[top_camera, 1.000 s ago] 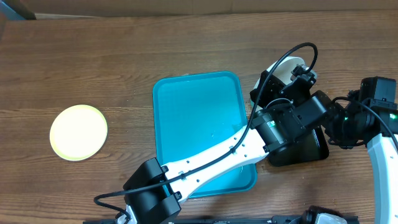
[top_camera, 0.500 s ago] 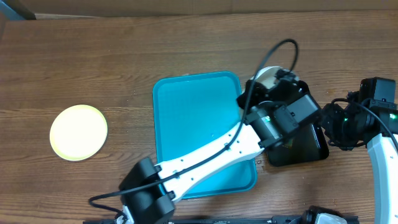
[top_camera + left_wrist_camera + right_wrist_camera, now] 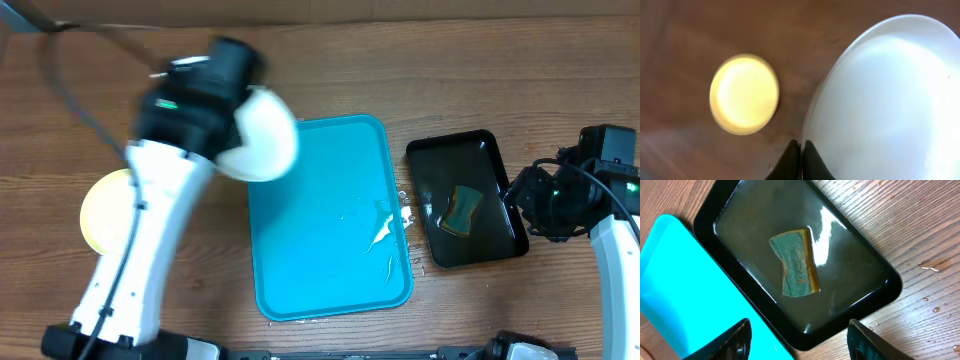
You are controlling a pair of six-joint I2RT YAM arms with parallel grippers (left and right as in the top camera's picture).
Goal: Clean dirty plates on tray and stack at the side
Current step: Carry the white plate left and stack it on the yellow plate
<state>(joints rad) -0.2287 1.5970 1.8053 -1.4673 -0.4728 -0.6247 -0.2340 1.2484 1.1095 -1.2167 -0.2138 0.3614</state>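
The left end effector (image 3: 802,148) is clenched on the rim of a white plate (image 3: 262,135), its two fingers pinched close together at the plate's 9 o'clock edge in the wrist view. The arm and plate are blurred in the overhead view, so the exact tilt of the plate cannot be told. The plate is held up off the counter (image 3: 330,60), above the 10 o'clock corner of the turquoise tray (image 3: 310,200), overlapping the tray's rim there. A pale yellow-green plate (image 3: 100,212) lies flat on the counter well apart from the tray, at its 9 o'clock side, partly hidden by the left arm. The tray sits mid-counter with wet streaks (image 3: 385,225) near its 3 o'clock edge and nothing else lying in it. Just beside it at 3 o'clock is a black tray (image 3: 440,180) holding shallow water and a green-and-yellow sponge (image 3: 795,262) near its middle. The right end effector (image 3: 800,342) hangs above the black tray's 6 o'clock side in its wrist view, fingers spread wide, released and gripping nothing.
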